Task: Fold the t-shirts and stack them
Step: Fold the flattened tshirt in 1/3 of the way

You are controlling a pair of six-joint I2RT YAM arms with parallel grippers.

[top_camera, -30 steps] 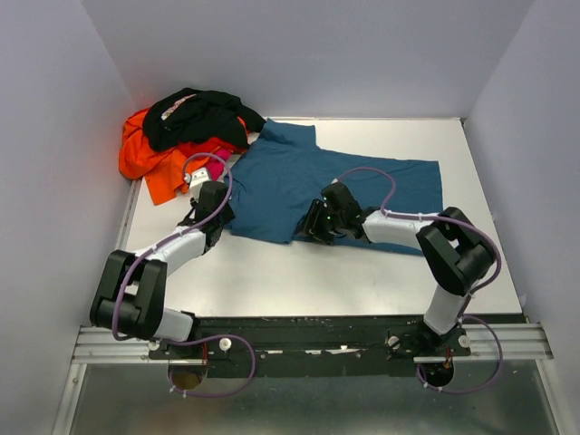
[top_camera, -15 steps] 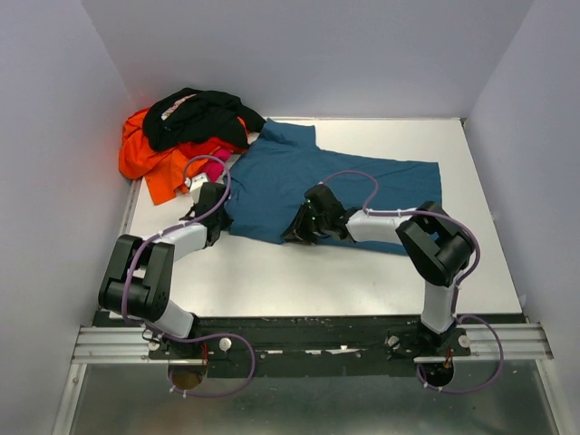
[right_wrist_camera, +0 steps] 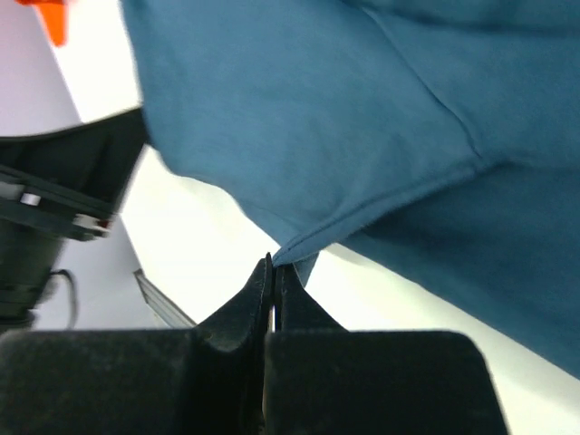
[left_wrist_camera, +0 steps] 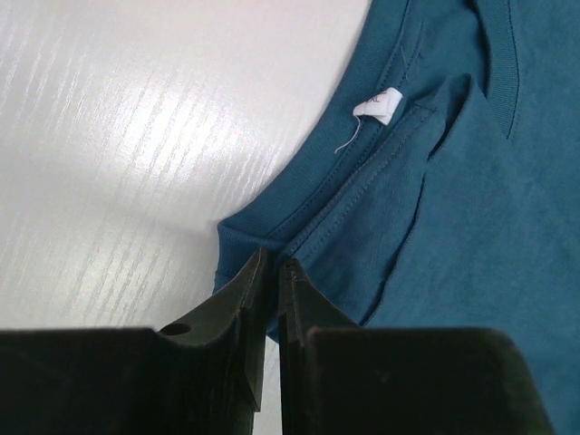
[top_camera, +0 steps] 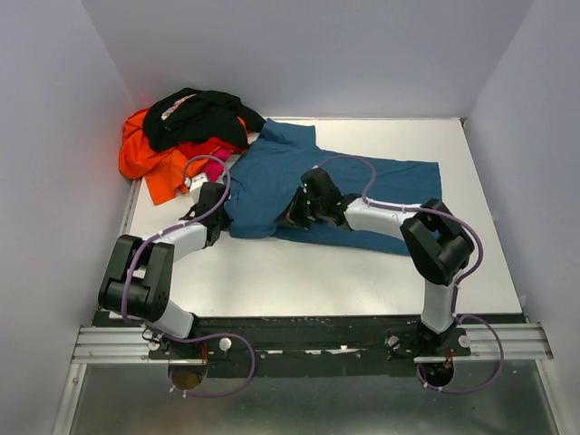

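Observation:
The teal-blue t-shirt (top_camera: 272,177) lies spread across the middle of the white table (top_camera: 299,281). My left gripper (top_camera: 220,222) is at its near-left corner. In the left wrist view that gripper (left_wrist_camera: 272,265) is shut on the corner by the collar, close to the white label (left_wrist_camera: 379,107). My right gripper (top_camera: 288,216) is at the near edge. The right wrist view shows it (right_wrist_camera: 274,263) shut on a hem fold of the shirt (right_wrist_camera: 299,118), which hangs lifted off the table. The black (top_camera: 199,113), orange (top_camera: 145,163) and magenta-pink (top_camera: 217,166) t-shirts are piled at the back left.
Grey walls close in the table on the left, back and right. The pile of shirts sits just behind my left gripper. The left arm (right_wrist_camera: 54,199) shows at the left of the right wrist view. A metal rail (top_camera: 308,340) runs along the near edge.
Both grippers have closed on the teal-blue t-shirt. The right gripper has slid left and away from me with the hem, bunching the near edge. The left arm has drawn in slightly.

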